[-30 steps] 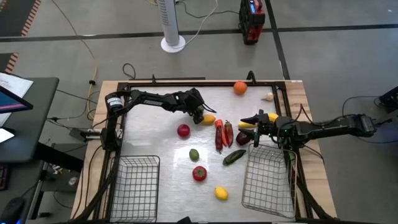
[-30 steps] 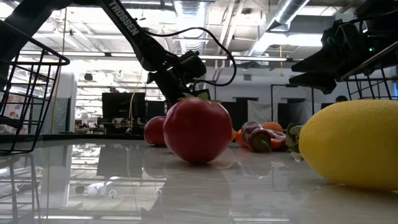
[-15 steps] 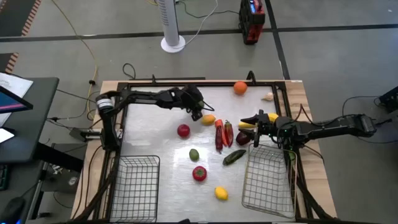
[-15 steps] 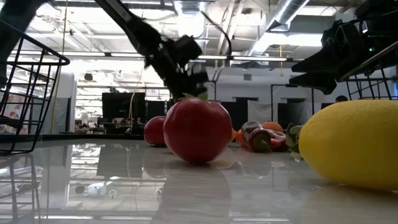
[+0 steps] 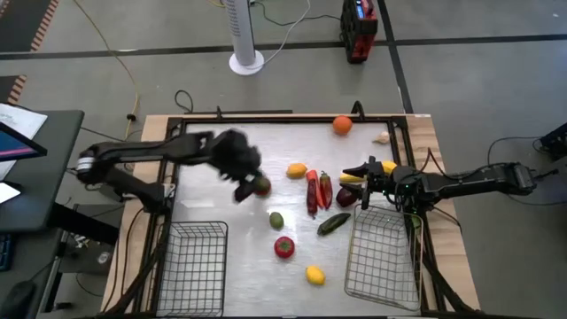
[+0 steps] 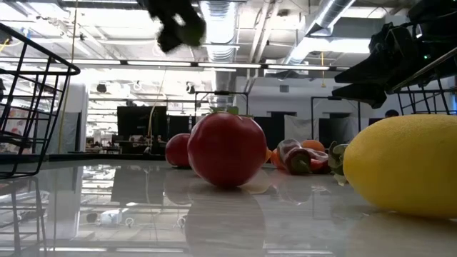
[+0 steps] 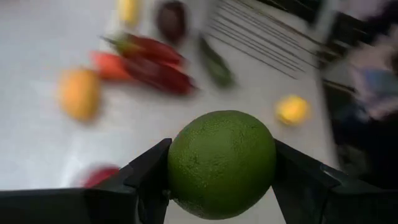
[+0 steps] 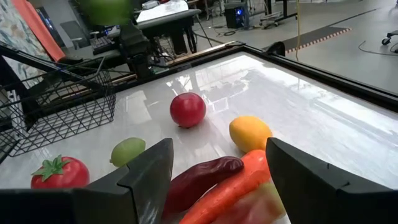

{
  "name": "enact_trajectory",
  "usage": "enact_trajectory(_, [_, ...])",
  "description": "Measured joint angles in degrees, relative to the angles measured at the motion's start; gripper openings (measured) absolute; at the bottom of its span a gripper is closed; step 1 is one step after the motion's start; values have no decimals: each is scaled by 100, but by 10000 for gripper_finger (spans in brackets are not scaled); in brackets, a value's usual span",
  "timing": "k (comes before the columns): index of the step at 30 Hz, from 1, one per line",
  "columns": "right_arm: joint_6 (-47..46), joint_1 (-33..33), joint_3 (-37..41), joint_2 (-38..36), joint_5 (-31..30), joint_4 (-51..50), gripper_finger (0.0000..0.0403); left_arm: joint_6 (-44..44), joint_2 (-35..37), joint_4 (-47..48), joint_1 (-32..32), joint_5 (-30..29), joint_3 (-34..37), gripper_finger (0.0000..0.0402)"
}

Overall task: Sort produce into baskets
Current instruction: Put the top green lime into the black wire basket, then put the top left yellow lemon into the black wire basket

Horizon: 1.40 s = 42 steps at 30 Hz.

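My left gripper (image 5: 244,183) hangs above the table's middle left, shut on a green lime (image 7: 221,163). It shows high up in the low view (image 6: 178,25), next to the red apple (image 5: 263,186) in the high view. My right gripper (image 5: 361,184) is open and empty at the right, over a dark plum (image 5: 345,197), by the far end of the right wire basket (image 5: 383,257). A carrot (image 5: 312,190), a red pepper (image 5: 325,189), a lemon (image 5: 297,170), a second lime (image 5: 276,220), a cucumber (image 5: 333,224) and a tomato (image 5: 283,247) lie on the table. The left basket (image 5: 190,266) stands near left. My left gripper pinches the lime between its two fingers, one on each of two opposite sides (image 7: 177,163). The lime fills the gap between the fingers and is lifted clear of the table.
An orange (image 5: 342,125) and garlic (image 5: 382,137) lie at the far right, another lemon (image 5: 314,275) near the front between the baskets. Yellow pieces (image 5: 354,177) lie by my right gripper. A raised dark frame (image 5: 266,118) borders the table.
My left gripper, shut on the lime throughout, has gone from beside the lemon toward the table's left and near edge and has risen. It now stands over the red apple. The lime has gone with it.
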State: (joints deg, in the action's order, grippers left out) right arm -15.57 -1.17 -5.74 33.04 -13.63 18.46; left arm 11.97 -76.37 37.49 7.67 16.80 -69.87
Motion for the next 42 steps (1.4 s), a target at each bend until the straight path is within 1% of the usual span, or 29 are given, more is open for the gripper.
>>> enact_trajectory(2, [-24,2,0,0,0,-2,285,432,308,366,-481,-30,0,217])
enact_trajectory(4, [-48,2,0,0,-2,-2,285,991,577,601,-1020,-223,0,217])
enact_trajectory(9, [-52,0,0,0,-2,-2,285,2711,906,1290,-2517,-1107,0,218])
enact_trajectory(13, [-52,1,0,0,-4,-29,285,4100,928,1682,-3677,-1695,0,218])
enact_trajectory(15, [-52,0,0,-1,-4,-37,285,4811,886,1892,-4148,-1920,0,218])
enact_trajectory(18, [-52,1,0,-2,-4,-42,285,5814,770,2239,-4698,-2196,0,218])
enact_trajectory(21, [-46,-11,-2,0,-7,-41,285,6442,555,2578,-5082,-2319,2,218])
enact_trajectory(23, [-46,-23,-2,-2,-9,-44,285,6728,364,2812,-5251,-2329,2,218])
enact_trajectory(26, [-48,-48,-2,-2,-7,-76,285,6876,41,3157,-5360,-2327,2,228])
enact_trajectory(28, [-54,-48,-2,-2,-7,-149,285,6885,-161,3363,-5375,-2354,2,243])
enact_trajectory(31, [-104,-48,-2,0,-4,-286,285,6867,-423,3528,-5326,-2305,2,277])
enact_trajectory(35, [-192,-42,-2,-1,-2,-367,286,6591,-660,3570,-5151,-1864,4,323])
enact_trajectory(38, [-199,-42,-2,-2,-2,-367,286,6225,-694,3574,-4963,-1649,4,344])
enact_trajectory(40, [-199,-42,-2,-2,-2,-356,286,6063,-686,3590,-4747,-1635,-5,349])
enact_trajectory(42, [-201,-42,-2,-1,-2,-334,286,5842,-685,3661,-4471,-1820,-80,348])
